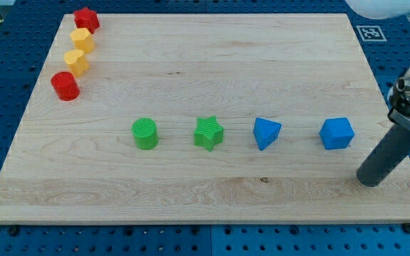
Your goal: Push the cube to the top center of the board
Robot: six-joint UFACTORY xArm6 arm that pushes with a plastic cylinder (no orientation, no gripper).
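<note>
Tip (369,181) of the dark rod down on the pale wooden board (212,64), near the view's right edge, lower right of the blue plastic cube (337,133) and close beside it, not touching. No jaws on this rig to open or close, nothing held, just a bare rod end ready to shove.

Cube sitting at the right end of a mid-board row: blue plastic wedge-like block (266,132) next along to the left, then green plastic star (208,133), then green plastic cylinder (145,134). Far top-left corner stacked in a curving line with a red plastic block (87,18), two yellow plastic blocks (82,39) (77,62) and a red plastic cylinder (65,85). All well apart from the action.

Target zone up at the top middle, open wood between. Best line, by the look of it: contact on the cube's lower-right face, push diagonally up and left. Starting spot already promising for that. Key points: meet the face square, not a corner, or expect spin and a slide off the rod. Steady pace, small corrections. Worth keeping the path above the blue wedge-like block to avoid clipping it.
</note>
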